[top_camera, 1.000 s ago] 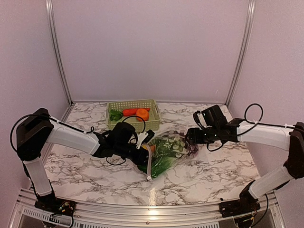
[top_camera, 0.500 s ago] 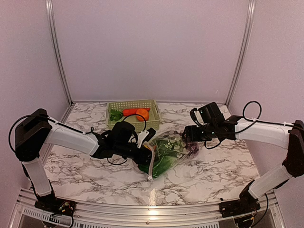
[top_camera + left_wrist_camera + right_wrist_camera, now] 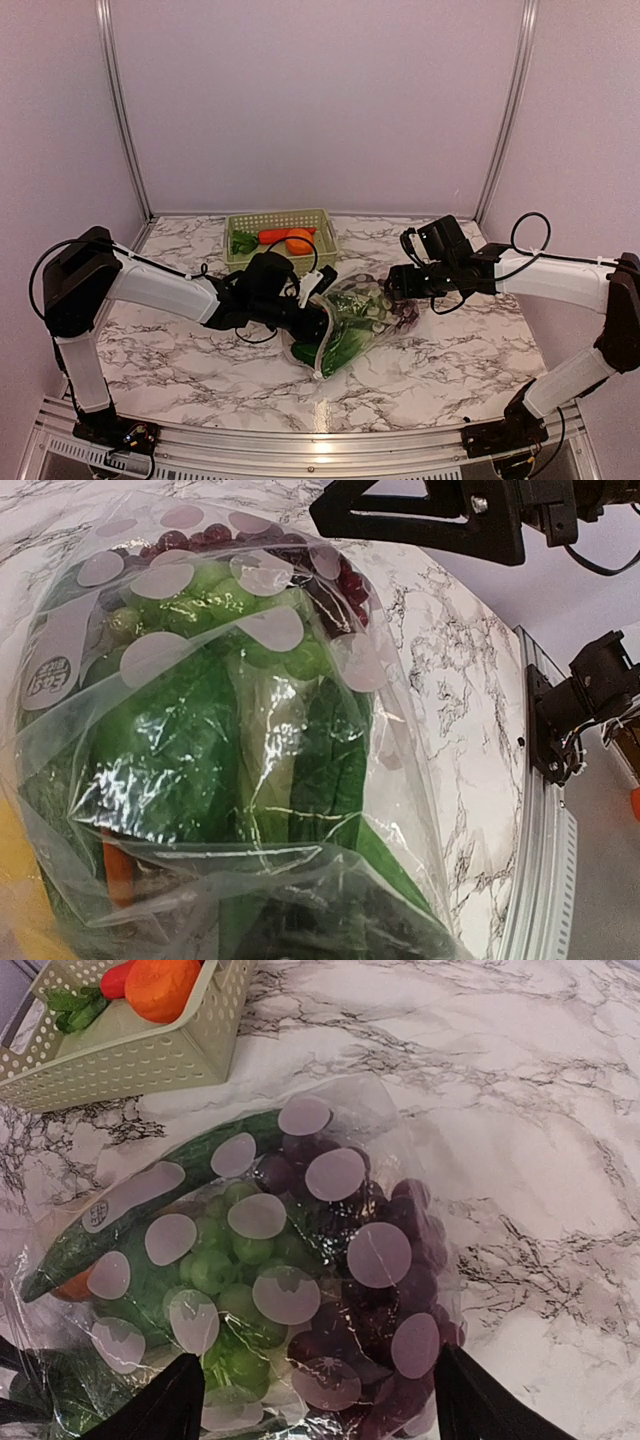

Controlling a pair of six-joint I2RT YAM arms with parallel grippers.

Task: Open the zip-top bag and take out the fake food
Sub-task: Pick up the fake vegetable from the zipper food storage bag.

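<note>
Status: bag (image 3: pixel 355 320) is lying open; 3 food (image 3: pixel 290 240) pcs are sitting in basket (image 3: pixel 240 218), rest (grapes (image 3: pixel 400 1260), greens (image 3: pixel 180 750)) is sitting inside. R gripper (image 3: pixel 393 285) is straddling bag, fingers apart; L gripper (image 3: pixel 310 300) fingers: mostly closed.

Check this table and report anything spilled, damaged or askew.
Nothing is spilled or damaged. The zip-top bag lies crumpled and skewed on the marble table, bulging with greens and purple grapes. An orange piece already sits in the basket.
</note>
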